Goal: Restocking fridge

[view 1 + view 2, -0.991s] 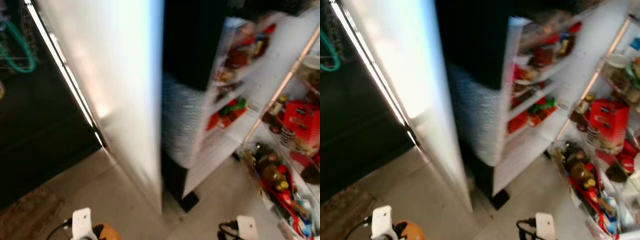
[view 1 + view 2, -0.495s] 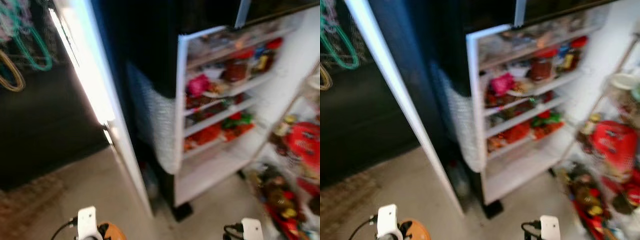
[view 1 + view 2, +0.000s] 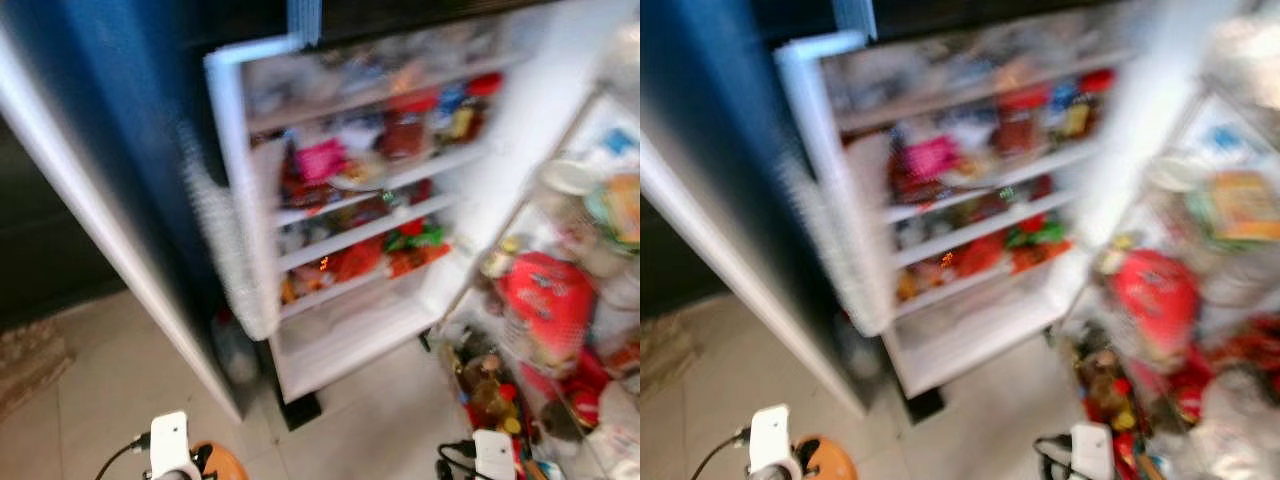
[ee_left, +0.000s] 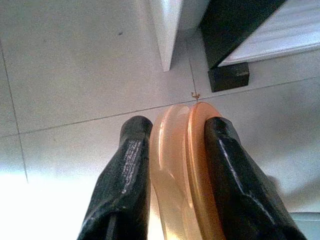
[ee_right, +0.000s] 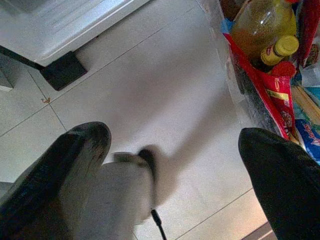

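Jaws of the left gripper (image 4: 172, 145) pinch an orange plastic container (image 4: 182, 165) low over the floor tiles (image 4: 75, 55); right gripper (image 5: 175, 165) spread wide, holding nothing. Container looks light, stiff and smooth, likely slippery, so grip its flat sides. Beyond, blurred, the open fridge (image 3: 340, 330) with crowded shelves.

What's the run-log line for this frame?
left gripper: shut on orange object | right gripper: open, nothing held | fridge: open, shelves stocked | head views: blurred

L gripper (image 4: 172, 135): two thick black fingers, textured matte. R gripper (image 5: 175, 150): black, rounded tips. Low in head view: white wrist blocks (image 3: 170, 447) w/ black cables (image 3: 118, 458).
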